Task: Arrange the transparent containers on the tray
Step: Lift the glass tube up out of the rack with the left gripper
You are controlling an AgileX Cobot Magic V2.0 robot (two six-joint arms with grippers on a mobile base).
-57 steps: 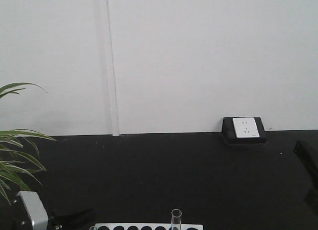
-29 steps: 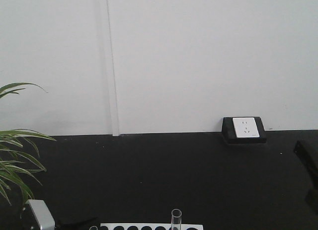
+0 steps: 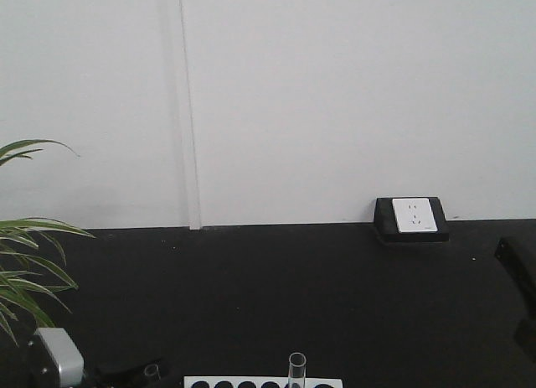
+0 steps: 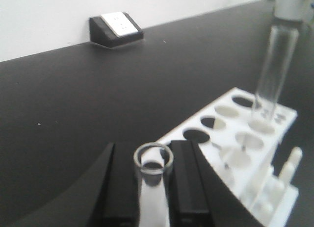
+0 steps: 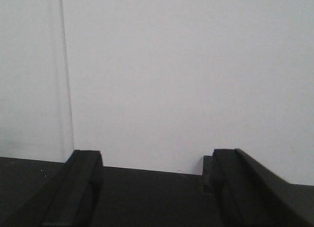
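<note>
One transparent container, a clear glass tube (image 4: pixel 153 161), is held between the black fingers of my left gripper (image 4: pixel 153 153), which is shut on it just below its rim. In the front view that gripper (image 3: pixel 138 373) sits at the bottom left with the tube's rim (image 3: pixel 151 371) showing beside it. A second tube (image 4: pixel 272 75) stands upright in the white rack (image 4: pixel 240 148); the front view shows this tube (image 3: pixel 296 369) at the bottom edge. My right gripper (image 5: pixel 157 158) is open with nothing between its fingers, facing the wall. The tray is out of view.
A black wedge-shaped box with a white socket plate (image 3: pixel 410 219) sits on the black table (image 3: pixel 276 296) against the white wall. Plant leaves (image 3: pixel 29 262) reach in from the left. A dark arm part (image 3: pixel 519 271) shows at the right edge.
The left gripper dipped and shifted, then came up a little. The held tube's rim now shows clearly above the frame's bottom edge. Less of the rack's left end shows.
</note>
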